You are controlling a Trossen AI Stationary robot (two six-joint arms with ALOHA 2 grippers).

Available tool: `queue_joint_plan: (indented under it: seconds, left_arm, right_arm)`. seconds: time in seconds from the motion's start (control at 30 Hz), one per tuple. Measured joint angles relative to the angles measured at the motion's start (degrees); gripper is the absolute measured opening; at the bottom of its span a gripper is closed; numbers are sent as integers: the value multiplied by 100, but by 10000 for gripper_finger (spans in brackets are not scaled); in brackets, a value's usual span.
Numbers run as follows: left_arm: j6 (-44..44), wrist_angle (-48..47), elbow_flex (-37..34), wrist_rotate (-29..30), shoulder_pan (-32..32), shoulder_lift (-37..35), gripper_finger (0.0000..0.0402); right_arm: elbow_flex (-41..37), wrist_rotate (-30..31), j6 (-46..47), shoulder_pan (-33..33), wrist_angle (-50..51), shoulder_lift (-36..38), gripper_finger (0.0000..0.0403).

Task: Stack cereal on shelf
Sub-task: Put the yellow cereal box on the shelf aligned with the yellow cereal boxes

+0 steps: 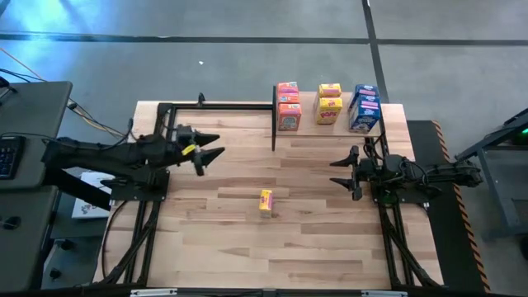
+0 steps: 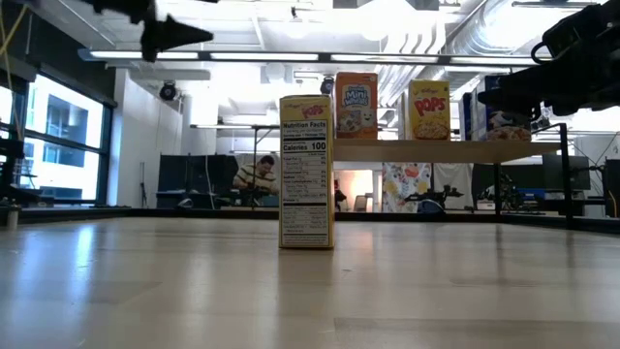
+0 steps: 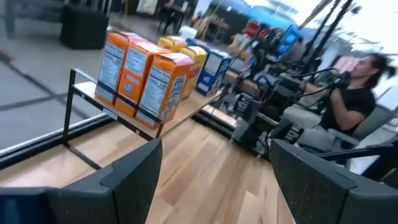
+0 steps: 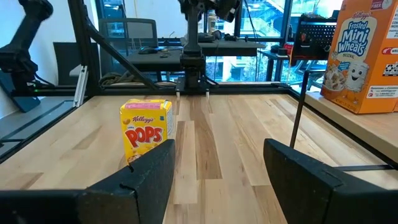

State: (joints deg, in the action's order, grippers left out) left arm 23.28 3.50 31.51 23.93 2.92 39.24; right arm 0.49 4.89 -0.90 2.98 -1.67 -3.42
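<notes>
Loose Pops box point(image 2: 306, 172): nearest the low camera; yellow, upright on the tabletop point(image 1: 247, 239), long axis vertical; nutrition panel toward the low camera, Pops front toward the right wrist camera; alone near the table's middle, well apart from the shelf and both grippers.
Shelf point(image 1: 330, 125): light-wood board on thin black posts at the far edge of the table, right of centre.
On the shelf, orange boxes point(image 1: 288, 106): three, upright, in a row at the left end, running front to back.
On the shelf, yellow Pops boxes point(image 1: 329, 104): two, upright, in the middle, one behind the other.
On the shelf, blue boxes point(image 1: 363, 108): two, upright, close together at the right end.
Left gripper point(image 1: 216, 148): raised over the table's left part, pointing toward the shelf; fingers spread apart, holding nothing.
Right gripper point(image 1: 337, 172): above the table's right part, in front of the shelf, pointing toward the loose box; fingers apart, holding nothing.
Room beyond: seated person point(image 3: 348, 102) in dark clothing behind the table.
</notes>
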Motion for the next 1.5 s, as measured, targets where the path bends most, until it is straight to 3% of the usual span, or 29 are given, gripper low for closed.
queue_joint_plan:
  seconds: [0.43,0.6,0.8,1.13,1.5]
  left_arm:
    - [1370,-1516,1917,456,312,2162,289]
    - [1800,-1578,2030,533,445,2774,289]
    - [2945,-1580,2034,480,444,3421,289]
    - [3208,-1260,2182,426,564,4174,289]
    - [3659,-4329,4535,380,630,5378,289]
  right_arm:
    - [0,-7,0,0,0,0,238]
    - [0,-9,2,0,0,0,238]
    - [0,-24,2,0,2,0,238]
    - [0,-22,2,0,2,0,238]
    - [0,-17,1,1,2,0,238]
